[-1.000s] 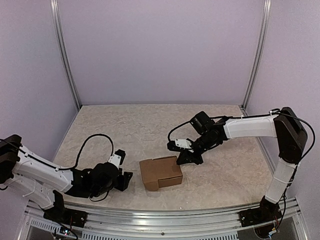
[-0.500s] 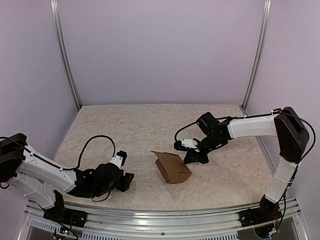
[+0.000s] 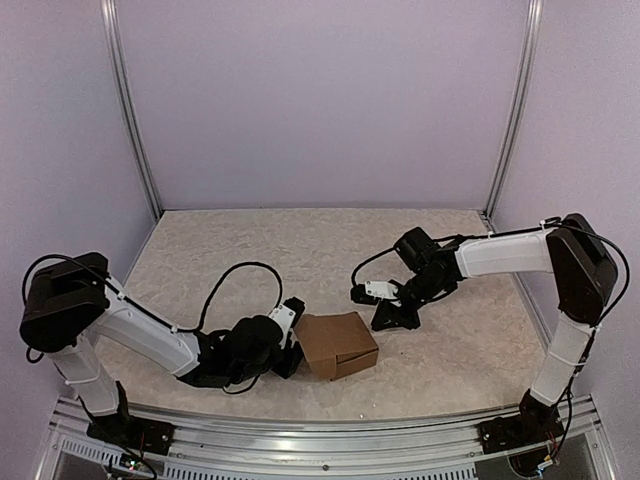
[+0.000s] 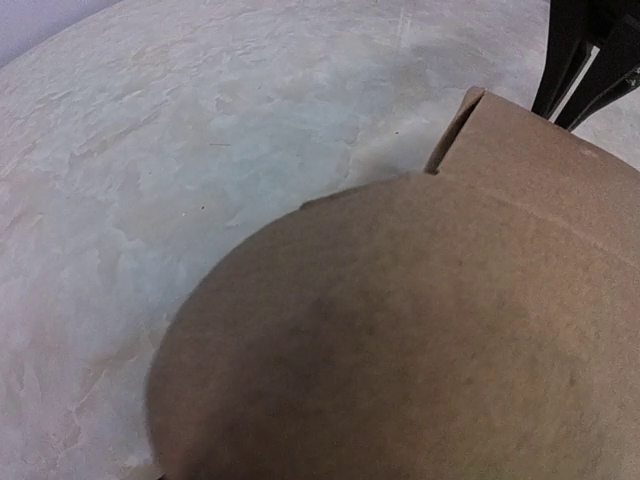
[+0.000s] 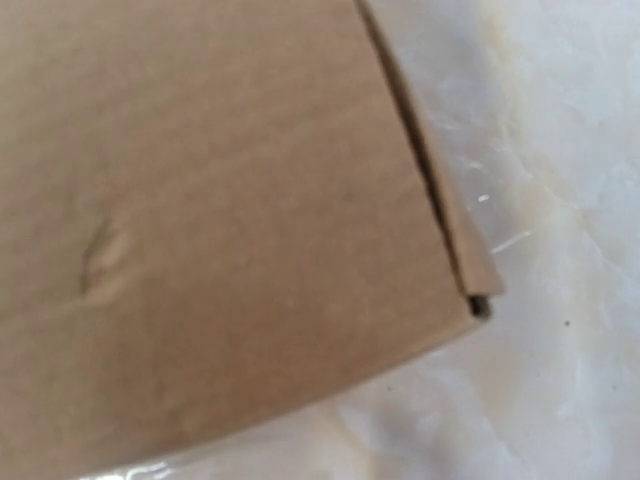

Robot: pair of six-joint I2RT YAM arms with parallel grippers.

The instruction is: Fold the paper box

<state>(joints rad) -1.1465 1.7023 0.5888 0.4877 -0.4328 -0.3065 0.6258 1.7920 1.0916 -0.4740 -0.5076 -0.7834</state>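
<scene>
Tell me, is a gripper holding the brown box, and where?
It cannot be told. The left gripper is up against the left edge of the paper box, its grip hidden. The right gripper is shut beside the box's right corner, holding nothing.

The left arm [image 3: 150, 335] and right arm [image 3: 500, 252] wear glossy white shells on their long links, with matte black housings at the joints — one bulky black block on each. Thin black cables [image 3: 243, 265] loop loose beside the forearms. The left pincer [image 3: 288, 348] and right pincer [image 3: 392, 318] are black — each carries a small white tab.
</scene>
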